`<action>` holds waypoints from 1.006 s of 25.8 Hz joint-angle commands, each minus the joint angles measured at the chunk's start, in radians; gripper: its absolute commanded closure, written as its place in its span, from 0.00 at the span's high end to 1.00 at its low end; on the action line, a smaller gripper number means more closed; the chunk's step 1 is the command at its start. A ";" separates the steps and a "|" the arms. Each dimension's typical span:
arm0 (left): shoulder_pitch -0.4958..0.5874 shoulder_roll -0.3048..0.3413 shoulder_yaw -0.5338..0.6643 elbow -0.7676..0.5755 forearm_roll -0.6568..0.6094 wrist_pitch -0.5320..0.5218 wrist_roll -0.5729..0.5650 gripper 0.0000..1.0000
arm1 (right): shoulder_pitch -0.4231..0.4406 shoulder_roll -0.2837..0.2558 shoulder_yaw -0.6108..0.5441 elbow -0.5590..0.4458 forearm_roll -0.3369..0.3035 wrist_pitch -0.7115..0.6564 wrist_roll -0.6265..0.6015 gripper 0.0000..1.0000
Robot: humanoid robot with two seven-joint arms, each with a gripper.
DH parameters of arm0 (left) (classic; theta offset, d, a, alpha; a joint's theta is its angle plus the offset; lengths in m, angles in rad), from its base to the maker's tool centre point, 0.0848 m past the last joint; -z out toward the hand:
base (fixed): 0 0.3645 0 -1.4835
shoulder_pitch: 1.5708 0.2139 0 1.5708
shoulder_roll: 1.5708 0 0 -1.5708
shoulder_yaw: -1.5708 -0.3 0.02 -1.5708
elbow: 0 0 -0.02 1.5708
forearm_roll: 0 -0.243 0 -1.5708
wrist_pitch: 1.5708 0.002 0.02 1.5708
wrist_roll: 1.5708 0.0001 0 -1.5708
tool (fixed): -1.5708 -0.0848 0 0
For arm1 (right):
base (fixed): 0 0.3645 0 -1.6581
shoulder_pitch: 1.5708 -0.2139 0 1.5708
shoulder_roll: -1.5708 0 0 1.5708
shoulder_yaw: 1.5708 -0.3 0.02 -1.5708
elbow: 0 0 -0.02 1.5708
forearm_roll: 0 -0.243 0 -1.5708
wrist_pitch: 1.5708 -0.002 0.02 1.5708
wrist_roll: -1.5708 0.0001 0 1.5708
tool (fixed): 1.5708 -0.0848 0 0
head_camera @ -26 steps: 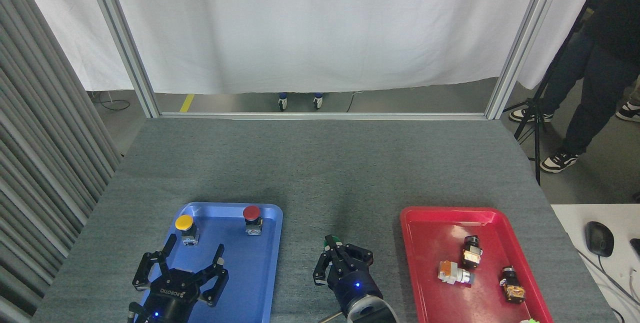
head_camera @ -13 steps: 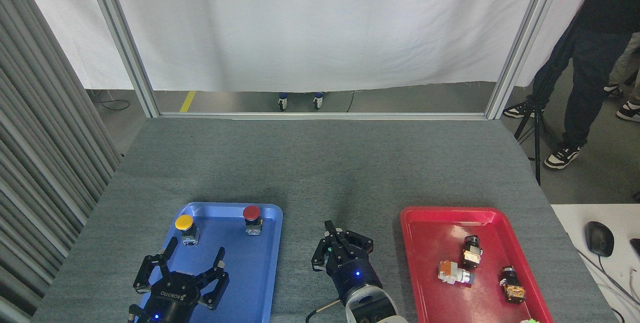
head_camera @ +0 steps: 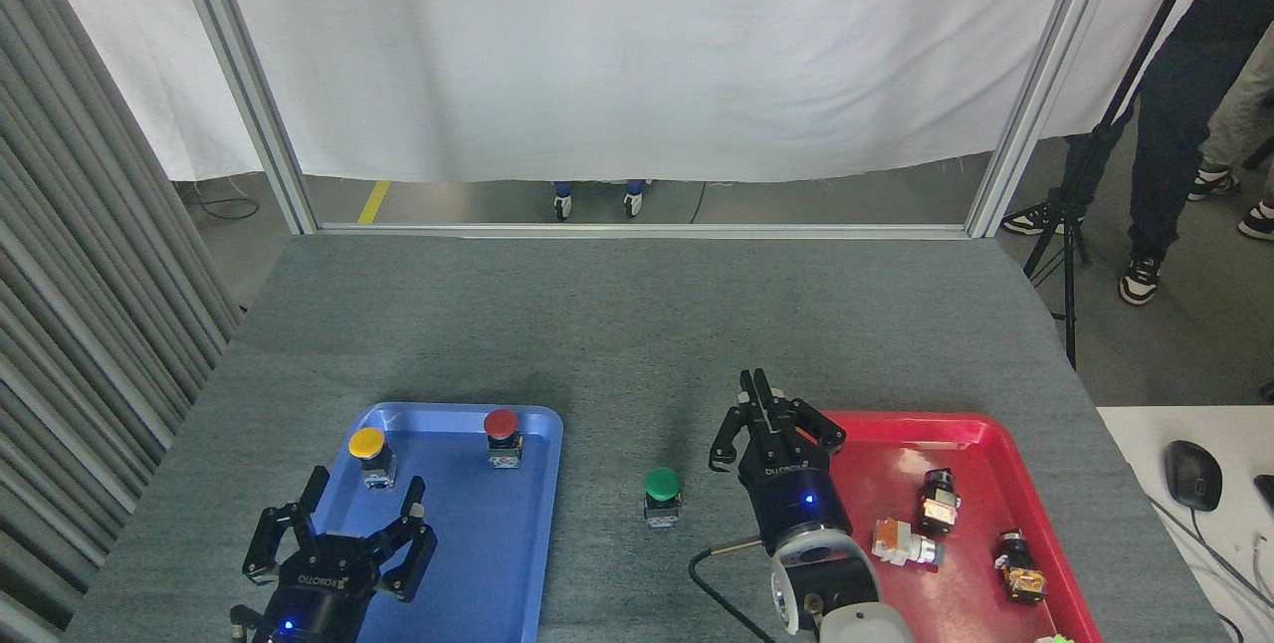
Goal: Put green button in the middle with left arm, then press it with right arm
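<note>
the grey felt table (head_camera: 617, 324) is carrying three things right now: a blue tray (head_camera: 518, 563) is sitting near the front left, a red tray (head_camera: 866, 444) is lying at the front right, and the green button (head_camera: 661, 495) is standing upright on the middle (head_camera: 617, 444) between them.

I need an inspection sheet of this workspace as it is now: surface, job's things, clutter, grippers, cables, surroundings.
Surface: grey felt tabletop, bare in the middle.
Job's things: green button upright between blue tray and red tray.
Clutter: yellow button and red button in blue tray; small parts in red tray.
Grippers: left gripper open; right gripper opening, empty.
Cables: black cable behind right gripper.
Surroundings: white curtain; person's legs; tripod.
</note>
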 commanded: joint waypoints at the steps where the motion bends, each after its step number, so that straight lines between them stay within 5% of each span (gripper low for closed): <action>1: 0.003 0.000 0.003 -0.008 0.009 -0.007 0.004 1.00 | 0.018 -0.036 -0.100 -0.005 -0.049 -0.069 -0.010 1.00; 7: -0.001 0.005 0.006 -0.008 0.010 -0.003 -0.008 1.00 | 0.053 -0.099 -0.146 -0.005 -0.099 -0.111 -0.027 1.00; 26: 0.003 0.008 0.004 -0.017 0.012 -0.012 -0.013 1.00 | 0.182 -0.099 -0.183 -0.077 -0.099 -0.101 -0.047 1.00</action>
